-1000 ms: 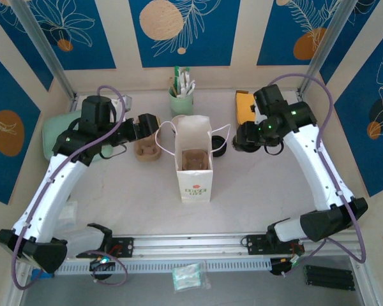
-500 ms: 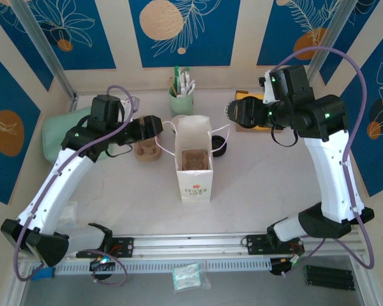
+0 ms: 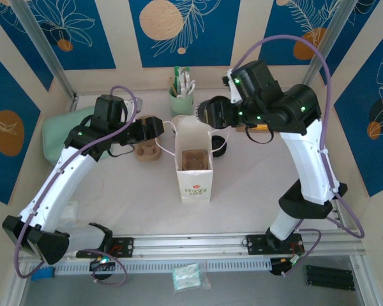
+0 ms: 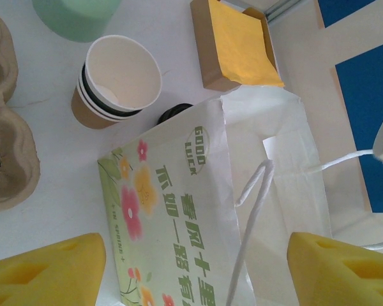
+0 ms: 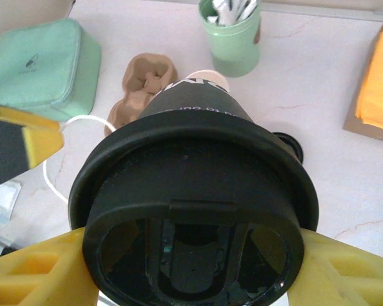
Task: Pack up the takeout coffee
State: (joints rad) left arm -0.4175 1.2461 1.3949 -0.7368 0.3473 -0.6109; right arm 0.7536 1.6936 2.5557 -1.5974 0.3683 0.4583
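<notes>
You are swinging the right hand (image 3: 214, 115), grasping the black-lidded black paper cup (image 5: 193, 191), toward the white paper bag (image 3: 195, 183) for lowering. Your left hand (image 3: 154, 127) is closing at its rim; I cannot tell whether it is gripping.

Seen wide from high at the near side and close from 2 downward-tilted wrists, sharing the moulded brown pulp cup tray (image 3: 148, 148) in all 3.
</notes>
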